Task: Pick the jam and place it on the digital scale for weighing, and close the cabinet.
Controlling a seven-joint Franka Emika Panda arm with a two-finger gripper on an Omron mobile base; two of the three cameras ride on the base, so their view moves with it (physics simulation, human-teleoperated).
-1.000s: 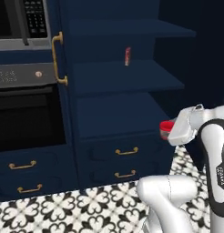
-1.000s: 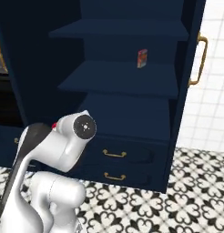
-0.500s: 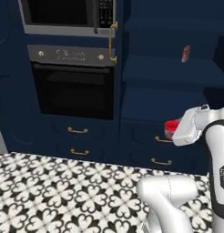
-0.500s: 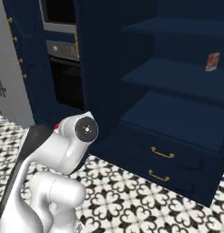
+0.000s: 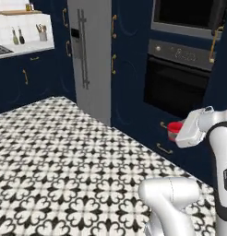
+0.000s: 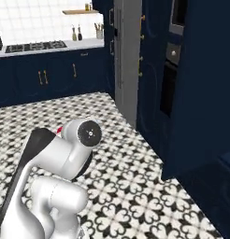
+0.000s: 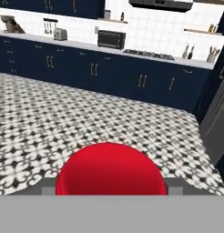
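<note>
My gripper (image 5: 179, 132) is shut on the jam (image 5: 174, 130), held up at the right of the left base view, in front of the oven's lower drawers. The jar's red lid (image 7: 111, 170) swells at the bottom of the hand view, with the tiled floor and a far counter beyond it. A sliver of the red lid (image 6: 59, 130) peeks out behind the arm's white shoulder in the right base view. A navy door edge with a brass handle (image 5: 212, 45), probably the cabinet's, shows at the top right. The digital scale is out of view.
A black oven (image 5: 180, 87) and a tall steel fridge (image 5: 90, 55) line the navy wall. A long counter with a stove top (image 6: 35, 46) and a black appliance (image 7: 110, 39) runs along the far wall. Patterned floor tiles (image 5: 64, 161) spread wide between them.
The whole picture has swung: the base has turned from the open shelves past the oven to the fridge and far counter. The jam stays in the gripper.
</note>
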